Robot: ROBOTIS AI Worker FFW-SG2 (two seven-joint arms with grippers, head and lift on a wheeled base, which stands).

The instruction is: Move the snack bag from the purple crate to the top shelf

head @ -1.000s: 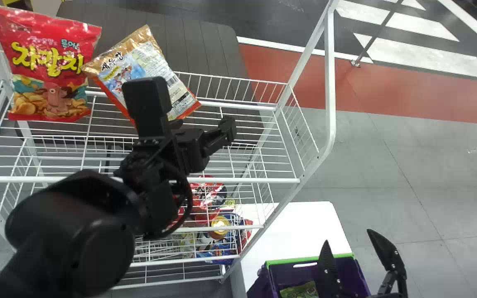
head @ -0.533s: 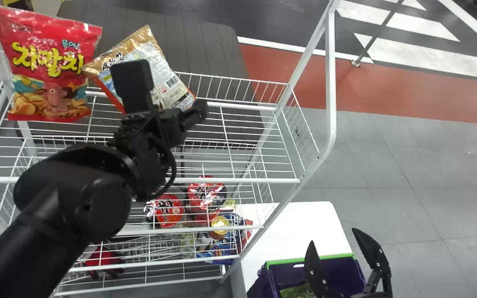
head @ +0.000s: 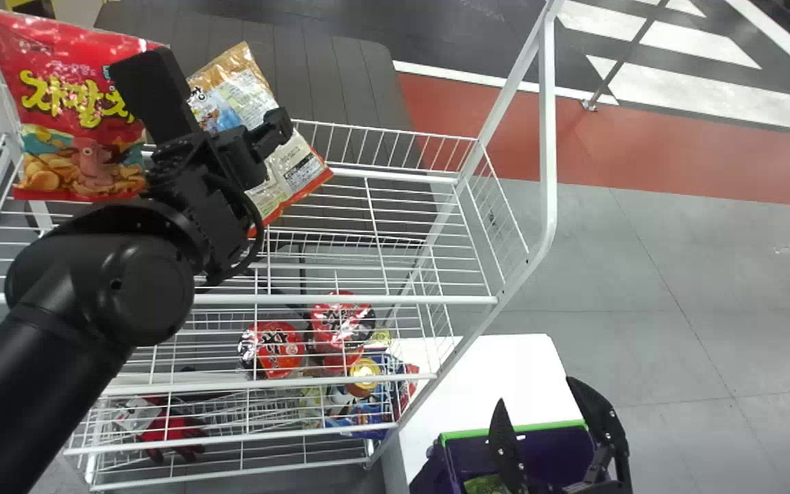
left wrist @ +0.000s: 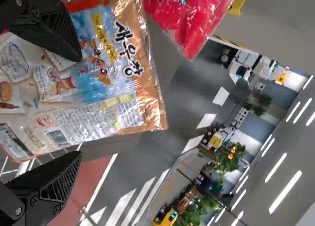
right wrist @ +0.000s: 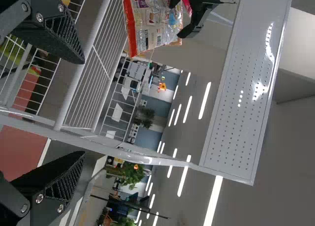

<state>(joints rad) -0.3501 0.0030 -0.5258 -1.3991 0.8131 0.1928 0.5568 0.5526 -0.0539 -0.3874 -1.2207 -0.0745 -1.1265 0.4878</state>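
- Leftward and back along the top shelf (head: 367, 300), the left gripper (head: 234, 152) had been moved since the earlier frames, and a red round package (head: 280, 348) on a lower level was uncovered; the right gripper (head: 535, 390) had been shifted slightly left too.
- The gold-and-orange snack bag (head: 302, 165) was left tilted on the top shelf, in the same place as before, just beside the upright red bag (head: 59, 89).
- The left fingers were spread wide, with nothing clenched; the snack bag was seen past them in the left wrist view.
- The right fingers were likewise held apart, released, near the purple crate (head: 463, 433), in which something green (head: 484, 484), probably a packet, was partly seen.
- The top shelf was formed of white wires and enclosed by low wire sides; the crate was set on a white table (head: 491, 370).
- Behind, the room was floored in grey (head: 676, 274), crossed by a red strip (head: 642, 144), with white stripes (head: 697, 89) painted on dark ground beyond.
- Strip lights (left wrist: 285, 191) were lit overhead, and green foliage (left wrist: 229, 159) was seen farther off.
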